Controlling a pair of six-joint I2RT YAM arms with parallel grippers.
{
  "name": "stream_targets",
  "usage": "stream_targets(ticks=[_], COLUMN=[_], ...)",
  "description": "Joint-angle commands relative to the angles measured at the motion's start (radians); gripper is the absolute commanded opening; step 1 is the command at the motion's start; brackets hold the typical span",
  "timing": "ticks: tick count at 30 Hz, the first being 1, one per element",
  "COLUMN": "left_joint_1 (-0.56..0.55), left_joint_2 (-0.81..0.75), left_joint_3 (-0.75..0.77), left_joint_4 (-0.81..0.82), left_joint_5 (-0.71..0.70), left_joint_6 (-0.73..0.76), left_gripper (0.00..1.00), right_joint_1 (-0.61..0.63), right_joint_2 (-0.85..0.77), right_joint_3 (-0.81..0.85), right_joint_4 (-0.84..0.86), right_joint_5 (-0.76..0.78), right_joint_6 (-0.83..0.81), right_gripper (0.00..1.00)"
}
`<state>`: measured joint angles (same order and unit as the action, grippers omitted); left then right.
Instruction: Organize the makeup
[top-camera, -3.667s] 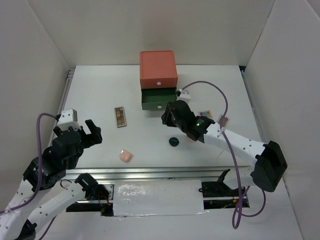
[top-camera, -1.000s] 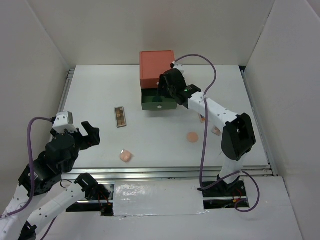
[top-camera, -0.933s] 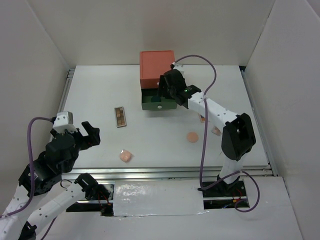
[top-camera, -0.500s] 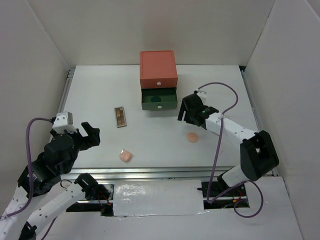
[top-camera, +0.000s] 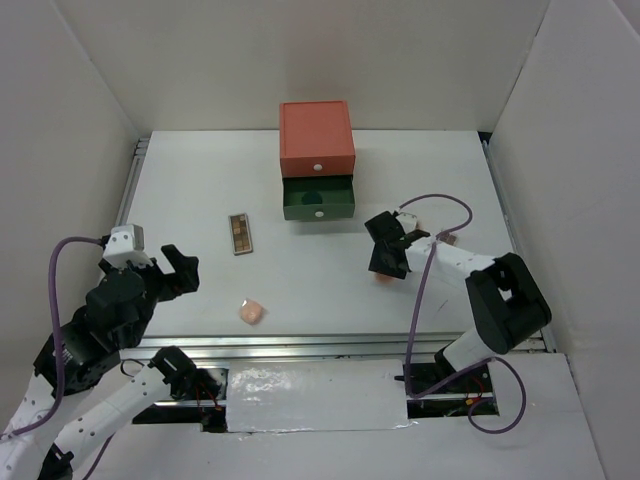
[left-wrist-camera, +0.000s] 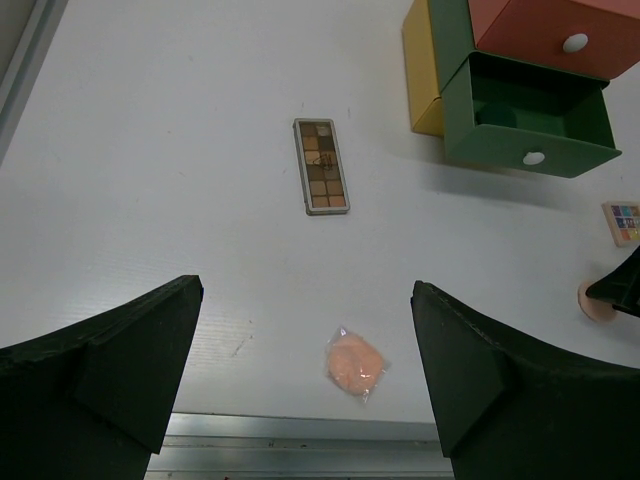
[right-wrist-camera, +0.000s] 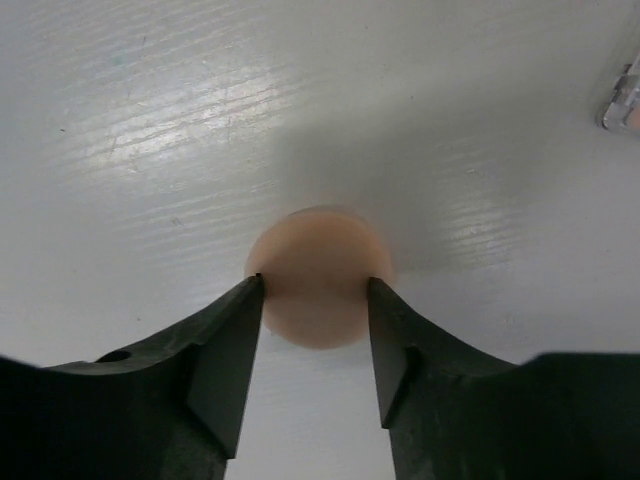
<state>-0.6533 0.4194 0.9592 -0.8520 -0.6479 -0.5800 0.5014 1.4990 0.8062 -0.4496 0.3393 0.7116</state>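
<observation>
A bare peach puff (right-wrist-camera: 318, 300) lies on the table, and my right gripper (right-wrist-camera: 315, 285) is closing on it from both sides; the top view shows this gripper (top-camera: 385, 265) low over the puff (top-camera: 382, 279). My left gripper (left-wrist-camera: 305, 290) is open and empty, high above a wrapped peach puff (left-wrist-camera: 355, 362) near the front edge (top-camera: 252, 312). A brown palette (top-camera: 240, 233) lies at left centre. A multicolour palette (left-wrist-camera: 625, 220) lies at the right. A dark green compact (top-camera: 313, 195) sits in the open green drawer (top-camera: 318, 208). No tubes are in view.
The drawer box (top-camera: 316, 138) stands at the back centre: red drawer on top, green drawer (left-wrist-camera: 525, 150) pulled out, yellow one (left-wrist-camera: 420, 70) below. A small pinkish item (top-camera: 445, 238) lies right of the right arm. White walls enclose the table.
My right gripper went to the open green drawer with the dark green compact, left it there, then came back down onto the bare peach puff. The left arm barely moved.
</observation>
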Motion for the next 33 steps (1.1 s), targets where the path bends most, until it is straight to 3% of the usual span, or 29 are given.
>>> stream_targets(ticks=[1,3,7,9,11,12,17,22,33], left_joint_1=[-0.003,-0.003,-0.005,-0.003,-0.005,-0.005,-0.005,-0.005,-0.005], left_joint_2=[-0.008,-0.014,-0.019,-0.021,-0.024,-0.027,-0.028,-0.016,-0.042], left_joint_3=[0.003,0.003,0.003,0.001,0.003,0.003,0.001,0.003,0.001], left_joint_4=[0.039,0.039,0.041,0.041,0.039,0.041,0.041,0.039,0.034], left_joint_5=[-0.001,0.001,0.002,0.002,0.002,0.002,0.002,-0.001,-0.015], left_joint_6=[0.008,0.009,0.009,0.011,0.011,0.009,0.011,0.008,-0.001], left_gripper=[0.99,0.99,0.99,0.99,0.99,0.99,0.99,0.99,0.99], right_joint_1=[0.011,0.012,0.012,0.012,0.012,0.012,0.051,0.086,0.092], right_joint_2=[0.066,0.078,0.089,0.095,0.096,0.093,-0.052,-0.184,0.103], right_joint_3=[0.062,0.071,0.083,0.088,0.091,0.090,0.067,0.175,0.580], right_joint_4=[-0.006,-0.011,-0.020,-0.020,-0.015,-0.005,0.026,0.092,0.154], right_joint_5=[-0.010,-0.019,-0.023,-0.034,-0.051,-0.059,-0.077,-0.129,-0.116], right_joint_6=[0.005,0.000,-0.004,-0.020,-0.032,-0.034,-0.018,-0.076,-0.202], right_gripper=[0.52,0.47,0.46,0.33,0.02,0.00,0.00,0.00,0.00])
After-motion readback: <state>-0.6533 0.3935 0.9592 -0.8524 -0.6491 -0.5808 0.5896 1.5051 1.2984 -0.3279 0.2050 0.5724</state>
